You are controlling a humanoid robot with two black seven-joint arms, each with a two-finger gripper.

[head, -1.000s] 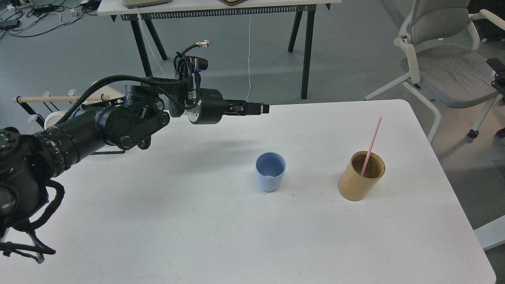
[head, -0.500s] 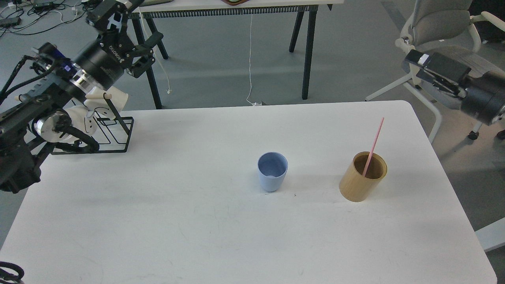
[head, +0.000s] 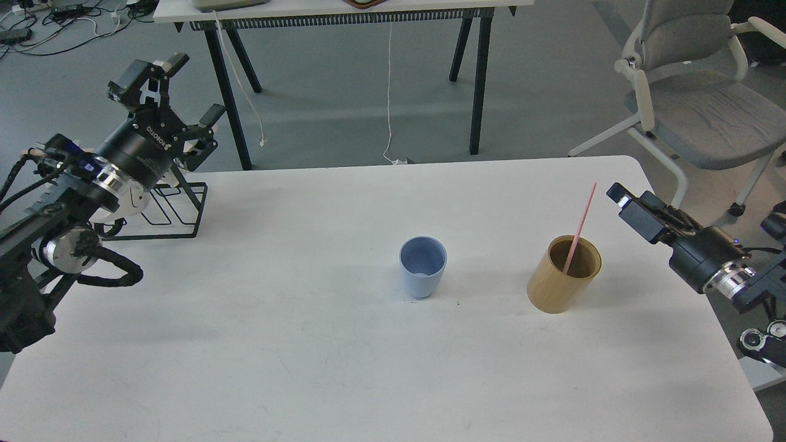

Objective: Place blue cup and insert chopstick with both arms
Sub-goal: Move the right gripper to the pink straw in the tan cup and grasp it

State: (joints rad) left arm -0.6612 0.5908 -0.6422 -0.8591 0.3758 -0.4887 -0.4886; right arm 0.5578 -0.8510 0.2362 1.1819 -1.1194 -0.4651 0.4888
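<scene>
The blue cup (head: 422,267) stands upright and empty near the middle of the white table (head: 307,344). To its right, a pink-red chopstick (head: 581,222) leans inside a tan wooden cylinder (head: 564,275), with its top pointing up and right. My left gripper (head: 179,92) is open and empty, raised above the table's back left corner and far from the cup. My right gripper (head: 621,199) hovers at the table's right edge, a short way right of the chopstick's top. Its fingers look dark and overlap, so I cannot tell them apart.
A black wire rack (head: 179,212) stands at the table's back left, under my left arm. A grey office chair (head: 694,92) is beyond the back right corner. Another table's black legs (head: 476,80) stand on the floor behind.
My left arm swung from over the table's middle back to the far left, and its gripper stayed open. My right arm came into view and dropped toward the wooden cylinder. The cup and chopstick stayed put.
</scene>
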